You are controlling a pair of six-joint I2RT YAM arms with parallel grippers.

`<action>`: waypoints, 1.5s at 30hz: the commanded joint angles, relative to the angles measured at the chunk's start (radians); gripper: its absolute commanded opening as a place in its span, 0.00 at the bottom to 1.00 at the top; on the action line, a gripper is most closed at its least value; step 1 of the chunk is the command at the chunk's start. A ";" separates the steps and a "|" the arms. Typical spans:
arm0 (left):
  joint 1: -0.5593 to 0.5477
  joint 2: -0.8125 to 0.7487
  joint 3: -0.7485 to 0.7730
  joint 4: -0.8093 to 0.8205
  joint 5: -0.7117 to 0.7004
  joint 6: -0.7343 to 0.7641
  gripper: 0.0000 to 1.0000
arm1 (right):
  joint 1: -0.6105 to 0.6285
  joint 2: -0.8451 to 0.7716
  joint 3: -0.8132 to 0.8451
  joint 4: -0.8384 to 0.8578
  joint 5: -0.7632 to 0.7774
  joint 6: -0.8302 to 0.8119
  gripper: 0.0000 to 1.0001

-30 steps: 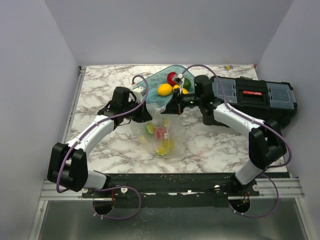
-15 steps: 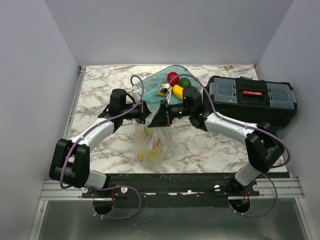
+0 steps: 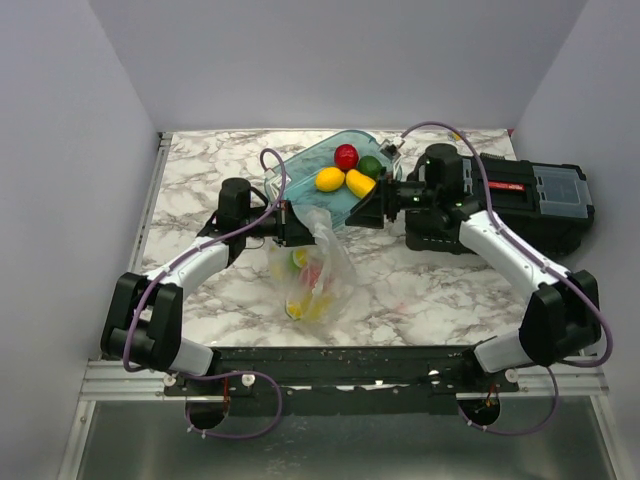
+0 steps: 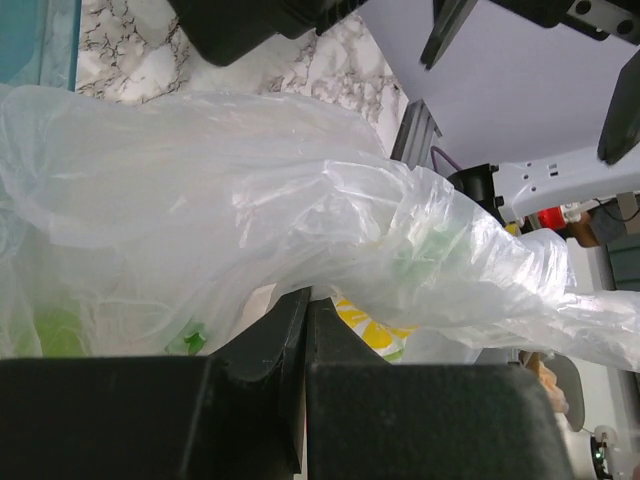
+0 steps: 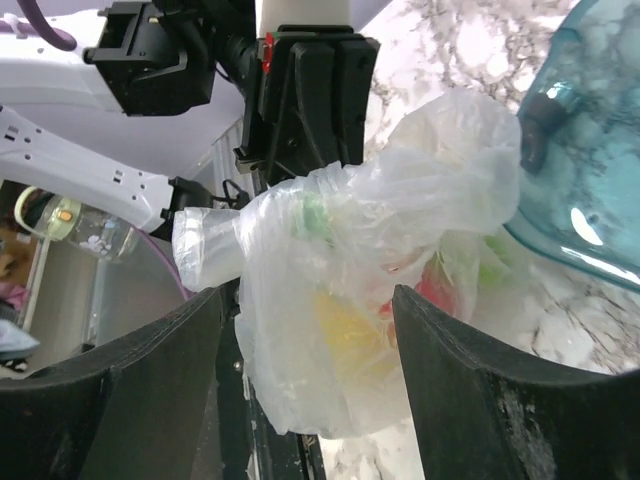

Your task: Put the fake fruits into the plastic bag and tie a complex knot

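While the left gripper (image 3: 297, 223) clamps the plastic bag (image 3: 318, 272), the right gripper (image 3: 363, 213) stands open.
Bag film is pinched at its top between the closed left fingers (image 4: 300, 335); the body rests on the marble table (image 3: 430, 290) with fake fruits (image 3: 303, 262) inside. The right gripper is just beside the bag top, holding nothing, well above the table.

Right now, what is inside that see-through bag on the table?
Inside the plastic bag I see fake fruits as green, red and yellow patches. The crinkled, printed film hides how many there are and which patches are only prints.
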 commanded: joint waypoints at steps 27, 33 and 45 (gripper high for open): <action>-0.073 0.038 -0.004 0.161 0.111 -0.104 0.00 | 0.206 0.241 -0.012 0.185 -0.009 0.090 0.86; -0.093 0.065 -0.005 0.155 0.135 -0.095 0.00 | 0.227 0.322 0.085 0.226 -0.012 0.102 0.86; -0.074 0.097 0.014 0.106 0.158 -0.059 0.00 | 0.193 0.246 0.068 0.075 -0.037 -0.032 0.87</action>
